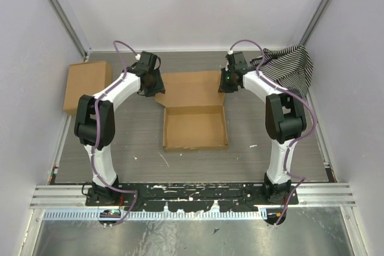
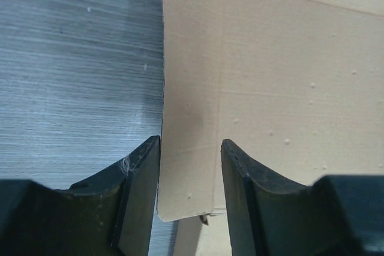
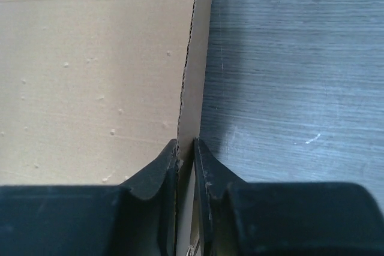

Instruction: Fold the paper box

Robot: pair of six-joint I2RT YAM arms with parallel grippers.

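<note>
The right gripper [image 3: 186,148] clamps a raised flap [image 3: 198,40] of the paper box [image 1: 195,127]. The left gripper [image 2: 191,148], released, straddles the opposite flap [image 2: 192,76].

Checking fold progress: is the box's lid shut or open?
Open. The lid lies back beyond the box, whose bare inside shows fully from above.

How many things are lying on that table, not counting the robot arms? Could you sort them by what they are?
Cardboard boxes: 2, the open paper box and the blockier box
Cloths: 1, the striped cloth
Total: 3
</note>
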